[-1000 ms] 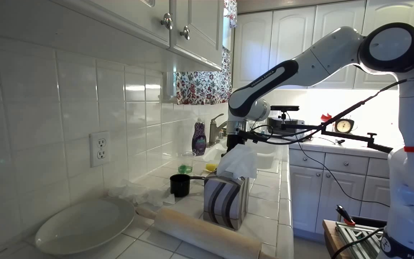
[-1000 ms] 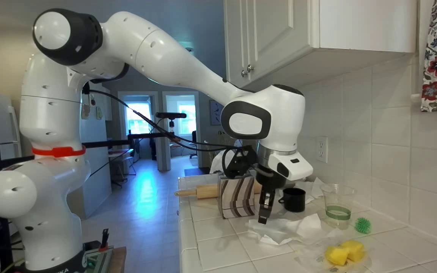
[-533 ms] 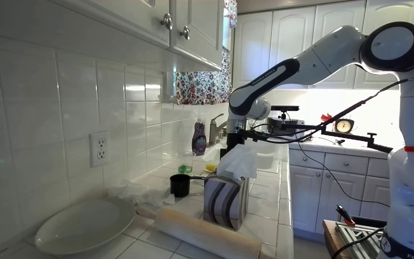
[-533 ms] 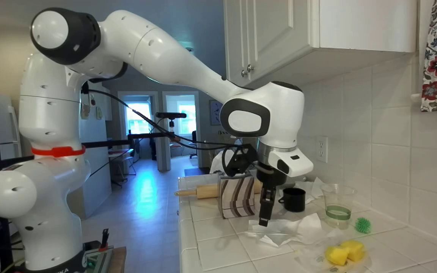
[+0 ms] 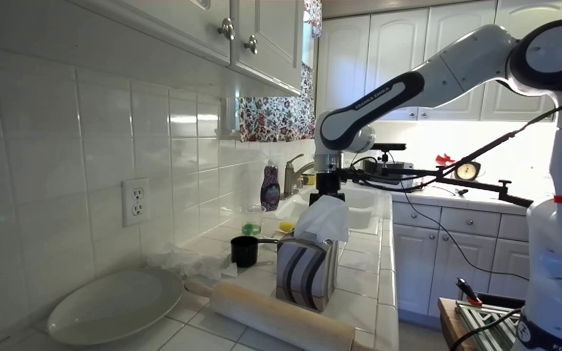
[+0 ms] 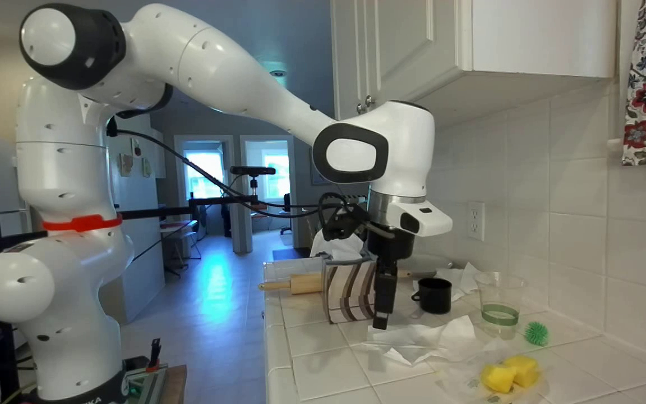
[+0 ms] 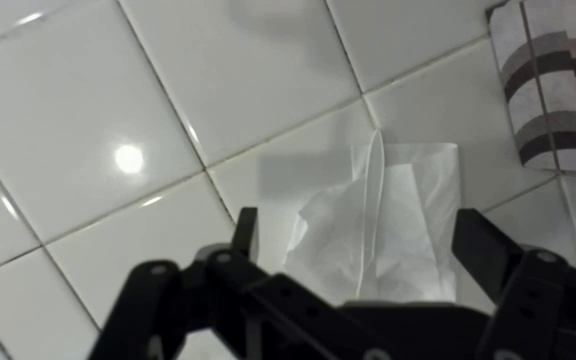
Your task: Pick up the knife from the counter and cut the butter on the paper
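Note:
In the wrist view my gripper [image 7: 358,212] is open, its fingers spread to either side with nothing gripped. A thin whitish knife [image 7: 374,185] lies lengthwise on a crumpled white tissue [image 7: 418,200], below and between the fingers; its lower end is hidden by the gripper body. In an exterior view the gripper [image 6: 381,324] points down just above the edge of that tissue, and the knife cannot be made out there. The yellow butter [image 6: 509,373], in two chunks, sits on translucent paper [image 6: 460,387] on the white tiled counter [image 6: 334,376].
A striped tissue box [image 5: 305,268] stands close beside the gripper and hides the fingertips in an exterior view. Around it are a black measuring cup [image 6: 434,295], a clear plastic cup [image 6: 499,314], a green spiky ball [image 6: 536,334], a rolling pin [image 5: 281,314] and a plate [image 5: 115,307].
The arm has drawn back toward its base, so the gripper stands farther from the tiled wall and nearer the striped box. Its jaws look wider apart. The butter and tissue have not moved.

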Tool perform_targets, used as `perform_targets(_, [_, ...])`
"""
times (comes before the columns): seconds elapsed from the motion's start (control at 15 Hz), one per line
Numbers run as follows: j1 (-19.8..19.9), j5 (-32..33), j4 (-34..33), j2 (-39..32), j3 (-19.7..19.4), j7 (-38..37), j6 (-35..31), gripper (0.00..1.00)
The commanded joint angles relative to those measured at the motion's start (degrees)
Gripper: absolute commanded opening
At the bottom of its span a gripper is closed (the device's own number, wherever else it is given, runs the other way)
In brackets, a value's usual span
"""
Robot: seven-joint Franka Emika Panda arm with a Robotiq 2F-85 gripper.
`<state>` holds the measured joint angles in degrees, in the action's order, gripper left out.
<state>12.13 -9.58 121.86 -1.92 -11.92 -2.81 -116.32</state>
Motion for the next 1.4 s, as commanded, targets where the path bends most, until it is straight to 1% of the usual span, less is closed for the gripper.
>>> perform_targets(0.0, [-0.32, 6.07, 3.78, 4.75, 0.17, 2.03, -0.01, 1.0])
perform_targets(0.2, [-0.39, 8.05, 5.79, 7.67, 0.34, 5.63, -1.0, 1.0])
perform_targets(0.47, [-0.71, 6.92, 8.11, 11.34, 0.19, 11.78, -0.9, 1.0])
perform_targets(0.67, [-0.91, 4.12, 9.66, 13.99, -0.21, 13.13, -2.59, 1.0])
perform_targets(1.33, [-1.88, 4.55, 13.19, 19.07, -0.32, 15.14, -4.41, 1.0])
